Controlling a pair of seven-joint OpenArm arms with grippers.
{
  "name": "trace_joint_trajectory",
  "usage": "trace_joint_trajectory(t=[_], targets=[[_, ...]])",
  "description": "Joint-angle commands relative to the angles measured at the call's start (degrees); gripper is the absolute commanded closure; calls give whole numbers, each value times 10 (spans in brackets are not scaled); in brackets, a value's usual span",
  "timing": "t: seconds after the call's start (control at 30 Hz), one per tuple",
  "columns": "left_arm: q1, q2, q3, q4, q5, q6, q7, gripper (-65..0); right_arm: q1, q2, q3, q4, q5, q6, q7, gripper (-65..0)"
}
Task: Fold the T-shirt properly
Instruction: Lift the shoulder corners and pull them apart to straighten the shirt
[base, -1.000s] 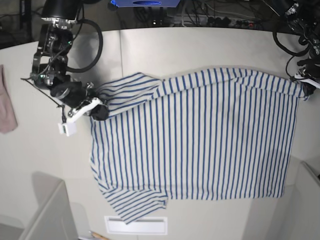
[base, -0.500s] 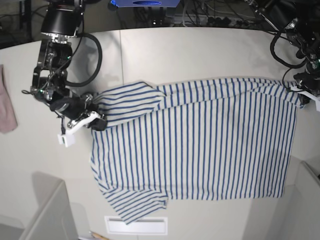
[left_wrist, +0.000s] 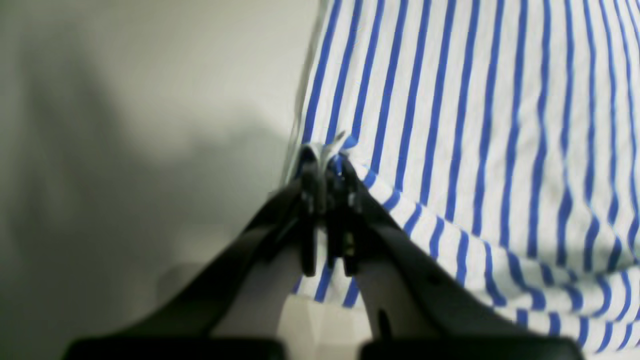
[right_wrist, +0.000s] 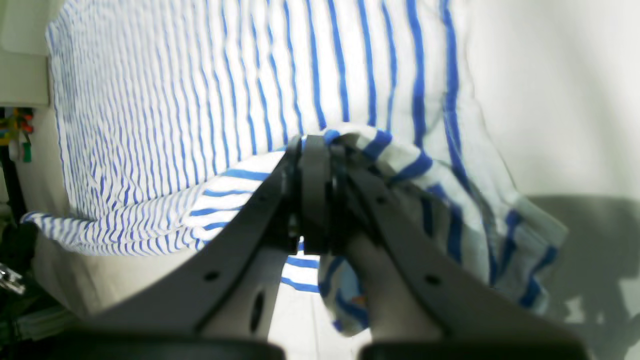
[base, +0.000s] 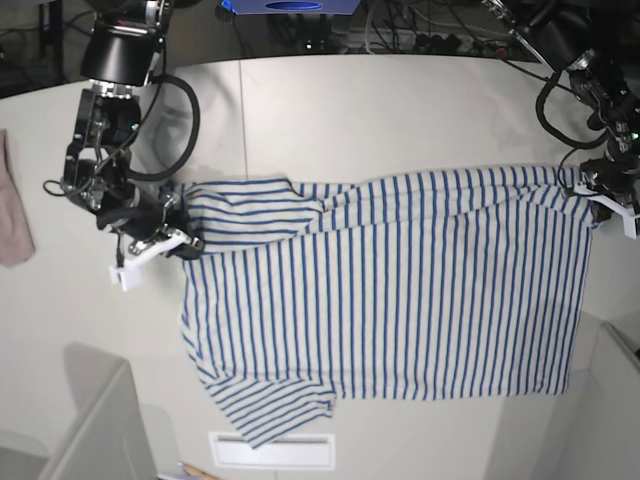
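The T-shirt (base: 400, 290), white with thin blue stripes, lies spread across the table, with its far edge lifted and drawn forward over the body. My right gripper (base: 183, 240), on the base view's left, is shut on the shirt's far-left corner by the sleeve. In the right wrist view the jaws (right_wrist: 317, 142) pinch a bunched fold of striped cloth (right_wrist: 175, 100). My left gripper (base: 598, 192), on the base view's right, is shut on the shirt's far-right corner. In the left wrist view it (left_wrist: 326, 160) grips the cloth's edge (left_wrist: 500, 100). The neckline is hidden.
A plain pinkish cloth (base: 12, 210) lies at the table's left edge. A white rectangular plate (base: 272, 450) sits at the front edge. Grey bin walls stand at the front left (base: 100, 430) and front right (base: 612, 400). Cables run along the back.
Both grippers have moved toward the table's front, carrying the shirt's far edge with them. The far-left sleeve part now lies flatter and lower over the body.
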Motion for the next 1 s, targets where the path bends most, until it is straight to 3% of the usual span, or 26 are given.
trace_joint_trajectory(t=[0.0,0.4,0.57,0.97], targets=[[-11,-10,0,1,-7,-3,-11,0,16,5,1,6,9,4,10,0],[-40,-41,1,-48,-7,-3,-12,0,37,6,-13,-14,-4,4,10,0],[-45,-46,36,-51,-7,-3,-13,0,49,0,-17,-23,-44,4,10,0],[-63,-46,42,-52,-7,-3,-13,0,47,1,-16,-23,-45,4,8,0]])
